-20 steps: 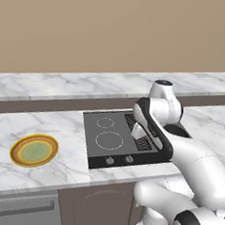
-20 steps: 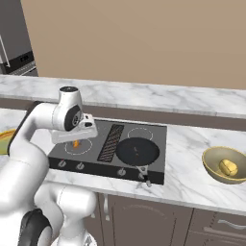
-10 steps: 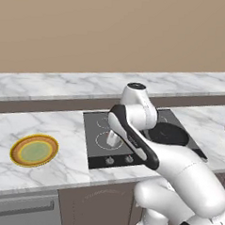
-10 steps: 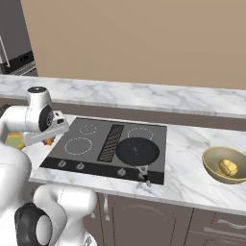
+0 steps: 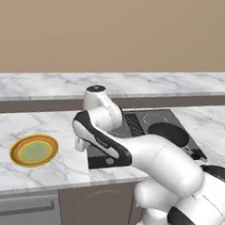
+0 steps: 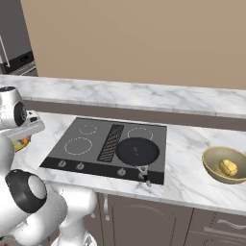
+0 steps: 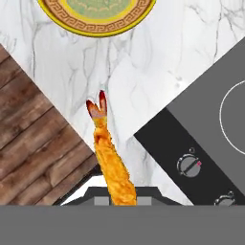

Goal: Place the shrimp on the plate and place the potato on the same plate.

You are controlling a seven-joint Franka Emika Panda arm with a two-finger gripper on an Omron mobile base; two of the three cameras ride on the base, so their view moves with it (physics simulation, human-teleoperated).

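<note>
Two items to deliver; first one in hand. Gripper (image 5: 79, 144) closed around shrimp (image 7: 109, 155), tail sticking out ahead of fingers, above marble counter (image 5: 47, 124). Plate (image 5: 34, 150) ahead of gripper, near, nothing on it. Cooktop (image 7: 206, 139) beside gripper. Potato (image 6: 228, 167) far behind, inside tan bowl (image 6: 226, 165). Next move probably: carry over plate centre, lower, release.
</note>
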